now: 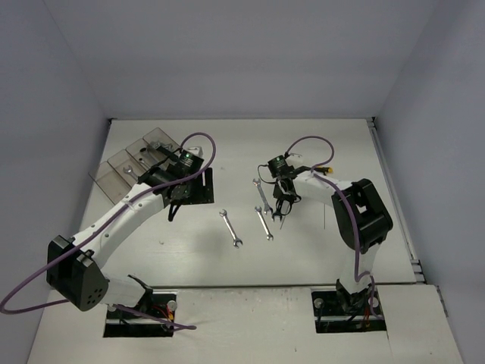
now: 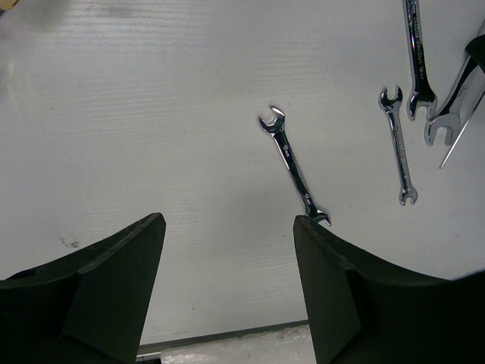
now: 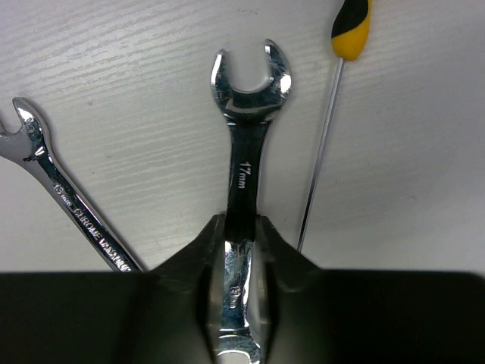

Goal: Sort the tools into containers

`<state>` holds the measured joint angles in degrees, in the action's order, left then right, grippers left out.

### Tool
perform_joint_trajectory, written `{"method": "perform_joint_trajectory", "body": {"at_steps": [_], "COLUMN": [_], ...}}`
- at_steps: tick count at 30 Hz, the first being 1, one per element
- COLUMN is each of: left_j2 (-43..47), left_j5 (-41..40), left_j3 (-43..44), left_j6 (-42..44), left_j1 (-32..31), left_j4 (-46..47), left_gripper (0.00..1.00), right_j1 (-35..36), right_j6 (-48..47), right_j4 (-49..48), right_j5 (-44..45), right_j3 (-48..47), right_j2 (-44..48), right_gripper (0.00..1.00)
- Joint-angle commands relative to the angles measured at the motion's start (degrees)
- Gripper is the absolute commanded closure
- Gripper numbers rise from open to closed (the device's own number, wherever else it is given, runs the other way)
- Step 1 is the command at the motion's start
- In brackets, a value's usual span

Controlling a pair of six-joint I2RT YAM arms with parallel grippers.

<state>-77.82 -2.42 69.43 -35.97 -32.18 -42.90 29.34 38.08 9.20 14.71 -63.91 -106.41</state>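
**Facing a long carry leftward**

Pinching the large wrench (image 3: 246, 144) by its shank in the right end effector (image 3: 241, 224) — long axis running straight out between the fingers, open head leading. Locating the containers (image 1: 125, 168) at the far-left back of the counter (image 1: 318, 152), well apart from that grip — likely calling for a carry across. Hanging much nearer those bins: the left end effector (image 2: 227, 220), spread wide, holding nothing, looking down on a small wrench (image 2: 294, 171).

A wrench (image 3: 242, 167) sits between my right fingers (image 3: 284, 262). Left of them lies a second wrench (image 3: 72, 208), right of them a screwdriver (image 3: 326, 144). Before my left fingers (image 2: 114, 280) lies a third wrench (image 2: 294, 168).
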Motion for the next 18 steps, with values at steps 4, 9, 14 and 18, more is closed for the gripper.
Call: {"method": "perform_joint_trajectory", "body": {"at_steps": [4,9,14,18], "left_j2": [0.0,-0.5,-1.1,-1.8], "left_j5": [3.6,10.8,14.4,14.7], "left_j3": [2.0,0.5,-0.9,-2.0], "left_j6": [0.4,-0.7,-5.2,-7.5], "left_j1": [0.1,0.1,0.1,0.1], "left_j4": [4.2,11.7,17.4,22.1], "left_gripper": [0.35,0.35,0.35,0.35], "right_j1": [0.5,0.8,1.3,1.8], "right_j6": [-3.5,-10.3,-15.4,-17.9], "right_j4": [9.0,8.8,7.0,3.6], "right_j5": [-2.9,-0.9,-0.9,-4.2], "right_j3": [-1.3,-3.8,-3.2,-0.8], "right_j2": [-1.6,0.9,6.3,11.1], "right_gripper": [1.00,1.00,1.00,1.00]}}
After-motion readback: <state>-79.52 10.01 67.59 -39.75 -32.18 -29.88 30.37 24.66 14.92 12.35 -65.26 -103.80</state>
